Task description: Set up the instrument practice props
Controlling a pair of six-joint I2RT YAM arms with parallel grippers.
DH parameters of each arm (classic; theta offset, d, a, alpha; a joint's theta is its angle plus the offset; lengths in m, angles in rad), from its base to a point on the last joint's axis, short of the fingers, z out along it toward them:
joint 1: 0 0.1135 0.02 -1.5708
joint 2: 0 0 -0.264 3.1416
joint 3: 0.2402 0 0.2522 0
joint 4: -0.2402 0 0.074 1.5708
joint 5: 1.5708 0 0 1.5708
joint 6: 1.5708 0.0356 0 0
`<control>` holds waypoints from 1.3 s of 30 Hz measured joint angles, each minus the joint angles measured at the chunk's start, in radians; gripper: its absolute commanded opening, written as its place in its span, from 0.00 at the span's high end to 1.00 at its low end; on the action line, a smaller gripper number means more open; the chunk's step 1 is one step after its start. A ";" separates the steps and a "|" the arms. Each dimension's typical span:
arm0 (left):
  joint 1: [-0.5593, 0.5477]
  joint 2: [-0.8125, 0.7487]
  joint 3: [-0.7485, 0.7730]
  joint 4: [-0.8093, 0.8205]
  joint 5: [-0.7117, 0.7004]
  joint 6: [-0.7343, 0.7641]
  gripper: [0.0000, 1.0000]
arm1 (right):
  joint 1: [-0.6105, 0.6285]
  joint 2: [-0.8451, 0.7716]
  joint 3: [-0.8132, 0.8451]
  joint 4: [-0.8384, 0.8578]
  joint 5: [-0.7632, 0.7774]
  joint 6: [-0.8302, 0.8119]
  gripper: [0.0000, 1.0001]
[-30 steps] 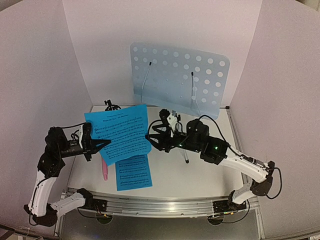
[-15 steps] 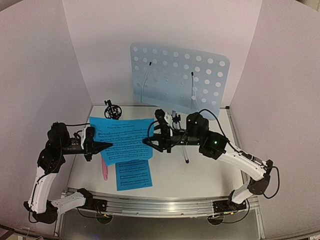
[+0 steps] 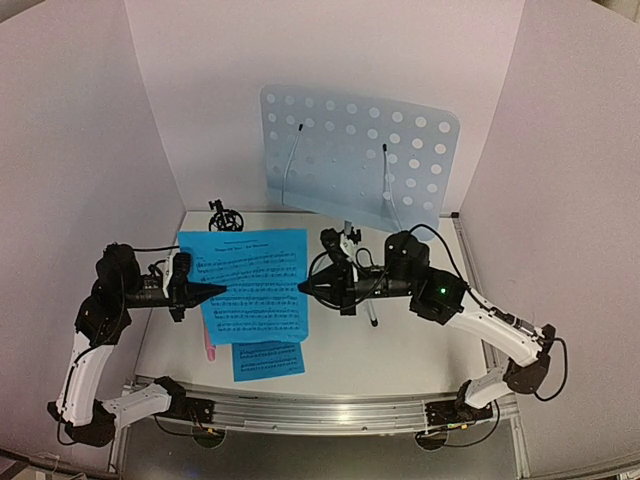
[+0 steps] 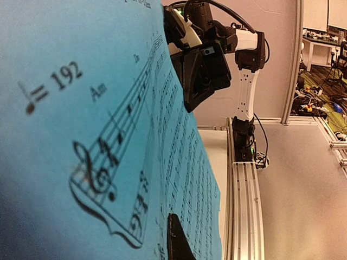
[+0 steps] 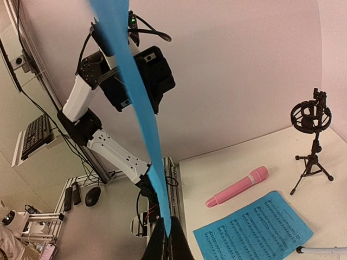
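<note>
We see the sheet of music held up off the table, stretched between the two arms left of the table's middle, its printed side facing up toward the overhead camera. The left gripper is clamped on the sheet's 9 o'clock edge, and the right gripper is pinched shut on its 3 o'clock edge; in the right wrist view the paper runs edge-on straight down into the closed fingertips. At 6 o'clock from the held page, a second sheet lies flat on the table, partly covered from above. The pink microphone lies at about 7 o'clock, mostly hidden under the page. The small black mic mount stands upright at 11 o'clock, and the pale-blue music stand rises at 1 o'clock near the back wall.
</note>
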 measured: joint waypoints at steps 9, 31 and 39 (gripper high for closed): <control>-0.005 0.003 0.000 -0.001 0.000 0.012 1.00 | 0.009 -0.042 -0.078 0.020 0.030 0.008 1.00; 0.002 -0.004 -0.001 0.024 0.003 0.006 1.00 | -0.002 -0.034 -0.044 0.010 0.075 0.034 0.55; 0.002 -0.003 -0.001 0.027 0.029 0.006 1.00 | -0.002 -0.040 -0.048 0.011 0.090 0.019 0.53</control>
